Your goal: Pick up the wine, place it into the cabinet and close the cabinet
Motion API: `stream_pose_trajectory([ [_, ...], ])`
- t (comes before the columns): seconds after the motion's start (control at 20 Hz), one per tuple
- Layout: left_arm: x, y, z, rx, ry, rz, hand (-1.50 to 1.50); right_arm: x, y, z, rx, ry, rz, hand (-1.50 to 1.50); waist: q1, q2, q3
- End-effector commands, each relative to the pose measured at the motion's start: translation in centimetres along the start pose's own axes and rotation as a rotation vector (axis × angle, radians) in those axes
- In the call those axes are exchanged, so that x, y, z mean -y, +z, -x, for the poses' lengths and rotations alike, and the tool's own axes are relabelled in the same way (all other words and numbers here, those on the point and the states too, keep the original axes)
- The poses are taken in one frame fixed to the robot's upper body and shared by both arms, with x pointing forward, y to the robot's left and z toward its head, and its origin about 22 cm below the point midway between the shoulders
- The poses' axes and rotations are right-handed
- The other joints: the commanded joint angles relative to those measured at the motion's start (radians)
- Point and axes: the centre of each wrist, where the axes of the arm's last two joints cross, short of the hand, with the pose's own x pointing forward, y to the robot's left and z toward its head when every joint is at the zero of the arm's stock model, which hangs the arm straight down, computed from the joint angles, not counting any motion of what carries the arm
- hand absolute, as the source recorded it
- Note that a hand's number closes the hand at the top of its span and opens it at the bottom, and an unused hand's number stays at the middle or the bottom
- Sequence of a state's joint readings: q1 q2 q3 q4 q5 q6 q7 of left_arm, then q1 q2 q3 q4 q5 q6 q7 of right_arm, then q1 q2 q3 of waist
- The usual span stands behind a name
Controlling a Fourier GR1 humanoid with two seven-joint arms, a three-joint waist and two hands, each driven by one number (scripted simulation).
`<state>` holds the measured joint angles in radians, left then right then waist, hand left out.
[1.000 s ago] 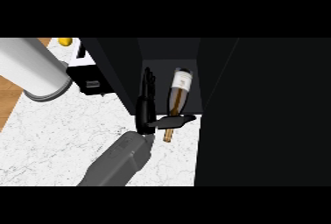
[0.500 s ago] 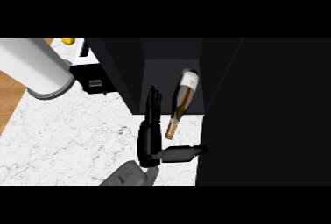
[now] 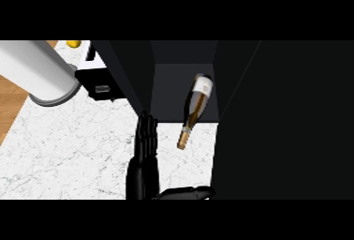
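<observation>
The wine bottle (image 3: pixel 194 105) lies tilted in the dark cabinet (image 3: pixel 276 117), white label at the back. Its gold-capped neck sticks out over the white marble counter (image 3: pixel 69 150). My left hand (image 3: pixel 145 145) is left of the neck and apart from it. It is open, with straight fingers pointing away and the thumb stuck out to the right near the lower edge. Its fingertips reach the lower edge of the cabinet's left dark panel (image 3: pixel 128 70). Nothing is in the hand. My right hand does not show.
A large pale cylinder (image 3: pixel 38 70) slants in from the upper left. A small black box (image 3: pixel 104 86) stands beside it against the cabinet's left panel. A yellow thing (image 3: pixel 72 44) peeks in at the top. A wood strip (image 3: pixel 10 103) runs along the counter's left edge.
My left hand drew back from the bottle's neck toward the lower edge. The bottle stayed in the cabinet opening, now leaning with its neck out.
</observation>
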<state>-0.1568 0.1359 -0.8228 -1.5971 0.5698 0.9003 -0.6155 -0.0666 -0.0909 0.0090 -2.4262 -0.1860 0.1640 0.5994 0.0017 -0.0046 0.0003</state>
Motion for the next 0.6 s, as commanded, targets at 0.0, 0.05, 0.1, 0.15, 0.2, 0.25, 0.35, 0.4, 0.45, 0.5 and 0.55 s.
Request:
stream_pose_trajectory([
  [0.0, -1.0, 2.4, -2.7, 0.014, 0.047, 0.015, -1.50, -0.2, -0.2, -0.5, 0.044, -0.061, -0.047, -1.50, 0.005, 0.002, 0.000],
  [0.05, -1.5, 2.1, -2.7, 0.027, 0.037, 0.014, -1.50, 0.4, 0.1, -1.4, 0.034, -0.050, -0.071, -1.50, 0.002, 0.002, 0.000],
  [0.1, -0.6, 2.6, -2.6, 0.031, 0.011, 0.031, -1.50, -0.3, 1.3, -1.4, 0.024, -0.067, -0.092, -1.50, -0.003, 0.001, 0.000],
  [0.15, -2.6, 2.7, -3.5, 0.008, 0.015, 0.043, -1.50, -0.4, 1.9, -0.9, 0.017, -0.095, -0.106, -1.50, -0.002, 0.000, 0.001],
  [0.2, -2.0, 3.1, -3.7, 0.016, 0.020, 0.044, -1.50, -0.7, 1.6, -1.2, 0.005, -0.094, -0.119, -1.50, -0.002, 0.001, 0.000],
  [0.25, -2.9, 2.9, -4.0, 0.002, 0.028, 0.078, -1.50, -1.6, 0.4, -1.4, -0.007, -0.098, -0.124, -1.50, 0.002, 0.002, -0.001],
  [0.35, -5.0, 4.5, -4.2, -0.007, 0.037, 0.095, -1.50, 0.0, 1.1, -1.7, -0.012, -0.075, -0.170, 1.50, 0.002, 0.001, -0.001],
  [0.4, -4.5, 3.2, -4.8, 0.004, 0.028, 0.108, -1.50, -0.3, 0.9, -2.1, -0.031, -0.066, -0.195, 1.50, -0.002, 0.001, 0.000],
  [0.45, -5.6, 4.2, -4.7, -0.010, 0.033, 0.118, -1.50, -0.9, 1.6, -1.0, -0.024, -0.069, -0.193, 1.50, -0.002, 0.001, 0.000],
  [0.5, -6.5, 5.2, -5.9, -0.002, 0.042, 0.116, -1.50, -0.8, 1.1, -1.4, -0.036, -0.056, -0.201, 1.50, 0.004, 0.000, -0.001],
  [0.55, -7.2, 4.2, -7.0, 0.012, 0.039, 0.130, -1.50, -1.2, 1.5, -1.3, -0.026, -0.041, -0.209, 1.50, 0.002, 0.000, 0.000],
])
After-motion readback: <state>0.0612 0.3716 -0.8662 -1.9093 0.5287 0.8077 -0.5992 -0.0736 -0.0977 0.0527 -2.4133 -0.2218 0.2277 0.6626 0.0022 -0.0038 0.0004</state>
